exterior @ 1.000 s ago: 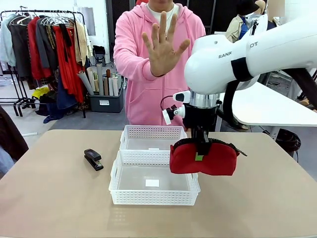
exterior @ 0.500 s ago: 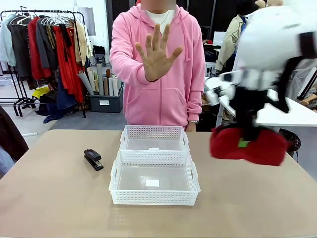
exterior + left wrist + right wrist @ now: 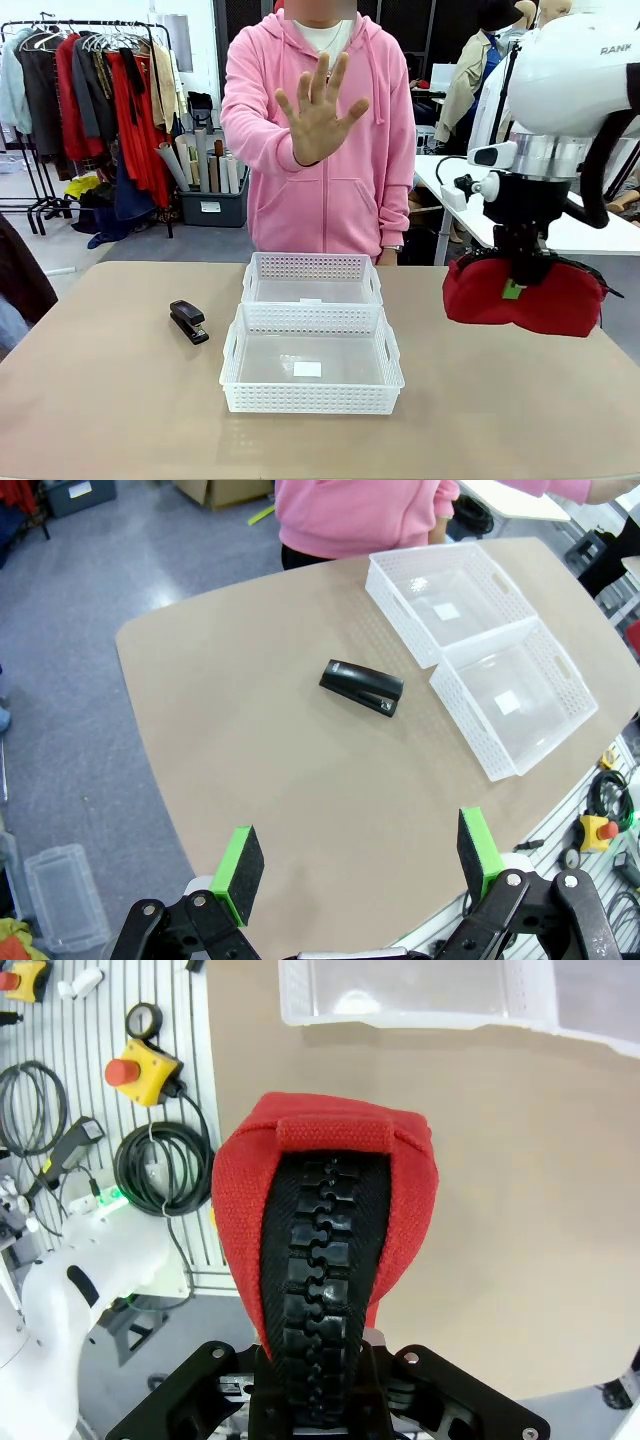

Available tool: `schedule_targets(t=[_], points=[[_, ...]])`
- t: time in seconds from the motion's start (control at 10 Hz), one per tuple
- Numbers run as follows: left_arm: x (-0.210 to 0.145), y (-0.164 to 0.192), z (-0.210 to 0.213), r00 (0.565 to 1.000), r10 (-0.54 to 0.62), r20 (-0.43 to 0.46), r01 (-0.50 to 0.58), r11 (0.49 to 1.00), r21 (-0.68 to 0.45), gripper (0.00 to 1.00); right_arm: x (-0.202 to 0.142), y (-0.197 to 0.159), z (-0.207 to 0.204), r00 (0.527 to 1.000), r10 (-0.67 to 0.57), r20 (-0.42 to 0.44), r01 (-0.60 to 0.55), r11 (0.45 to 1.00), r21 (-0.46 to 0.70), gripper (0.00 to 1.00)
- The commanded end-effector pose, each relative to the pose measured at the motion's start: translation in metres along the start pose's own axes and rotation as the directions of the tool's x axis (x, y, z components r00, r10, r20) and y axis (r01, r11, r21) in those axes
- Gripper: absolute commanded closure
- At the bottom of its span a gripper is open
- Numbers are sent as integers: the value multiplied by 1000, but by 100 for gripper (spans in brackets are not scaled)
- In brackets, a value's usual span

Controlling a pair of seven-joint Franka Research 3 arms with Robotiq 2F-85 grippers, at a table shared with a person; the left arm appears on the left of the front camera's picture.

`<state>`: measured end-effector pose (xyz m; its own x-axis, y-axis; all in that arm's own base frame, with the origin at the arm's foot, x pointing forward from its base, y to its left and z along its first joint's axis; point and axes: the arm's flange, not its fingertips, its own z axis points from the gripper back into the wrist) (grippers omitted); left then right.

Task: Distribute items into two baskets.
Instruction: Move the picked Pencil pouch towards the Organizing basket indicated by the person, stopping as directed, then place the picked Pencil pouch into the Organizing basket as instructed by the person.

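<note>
The right pincer [image 3: 514,285] is clamping the red pouch [image 3: 565,300] at its zip and holding it in the air above the tabletop [image 3: 120,400], to the right of the near basket [image 3: 310,400] and the far basket [image 3: 310,266]. The stapler [image 3: 188,321] is lying left of them. The left pincer [image 3: 358,858] is hanging wide open, gripping nothing. The person's hand [image 3: 318,110] is showing an open palm.

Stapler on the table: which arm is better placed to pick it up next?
Left. The left tool is open and empty, with the stapler lying ahead of it. The right tool is shut on the red pouch, across the baskets from the stapler.
</note>
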<state>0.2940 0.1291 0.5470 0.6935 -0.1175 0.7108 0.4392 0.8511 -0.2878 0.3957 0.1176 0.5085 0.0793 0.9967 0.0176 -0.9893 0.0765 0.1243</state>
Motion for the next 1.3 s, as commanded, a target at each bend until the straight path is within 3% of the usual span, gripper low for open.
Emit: schedule_targets(t=[0.0, 1.2], points=[[0, 0, 0, 1000, -2, 2, 2, 1000, -1, 0, -3, 2, 3, 1000, -4, 4, 4, 1000, -5, 100], [0, 0, 0, 1000, -2, 2, 2, 1000, -1, 0, -3, 2, 3, 1000, -4, 4, 4, 1000, -5, 100]])
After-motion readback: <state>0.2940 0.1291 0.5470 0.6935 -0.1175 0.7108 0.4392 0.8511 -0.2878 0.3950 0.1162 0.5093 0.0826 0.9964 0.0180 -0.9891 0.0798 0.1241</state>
